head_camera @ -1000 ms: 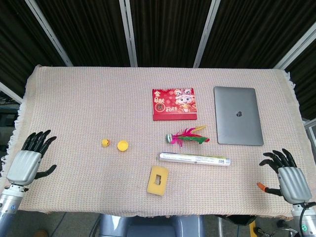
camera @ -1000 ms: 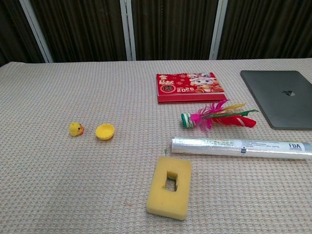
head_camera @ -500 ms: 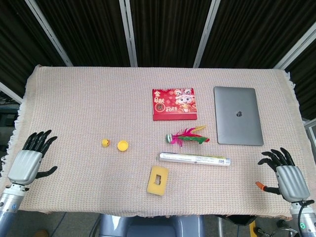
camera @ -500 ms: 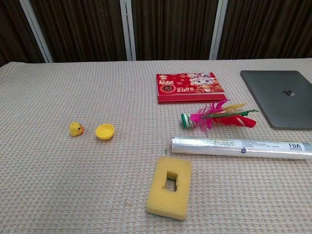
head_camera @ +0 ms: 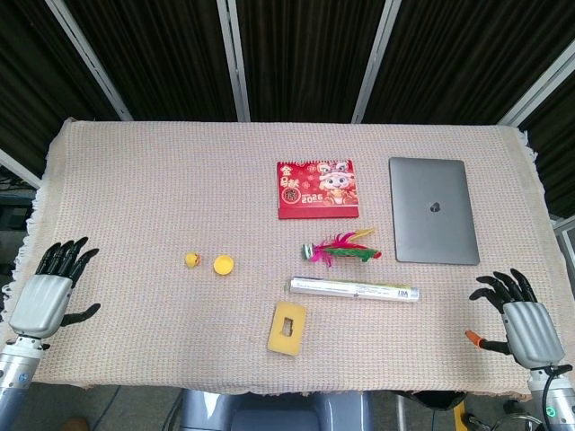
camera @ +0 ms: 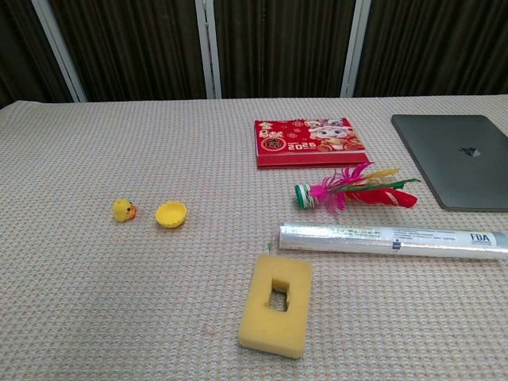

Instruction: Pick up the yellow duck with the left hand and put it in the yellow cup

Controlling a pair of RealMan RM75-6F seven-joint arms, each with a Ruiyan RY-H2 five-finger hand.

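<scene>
From my chest I see the yellow duck (camera: 123,209) sitting on the woven cloth (camera: 95,302), just beside the yellow cup (camera: 171,213) to its right; whether they touch I cannot quite tell. Nearer to me lies a yellow sponge (camera: 276,305) with a rectangular hole. Behind it a clear roll (camera: 393,240) stretches rightward, then a feathered shuttlecock (camera: 349,193), a red calendar (camera: 309,142) and a closed grey laptop (camera: 459,159).
</scene>
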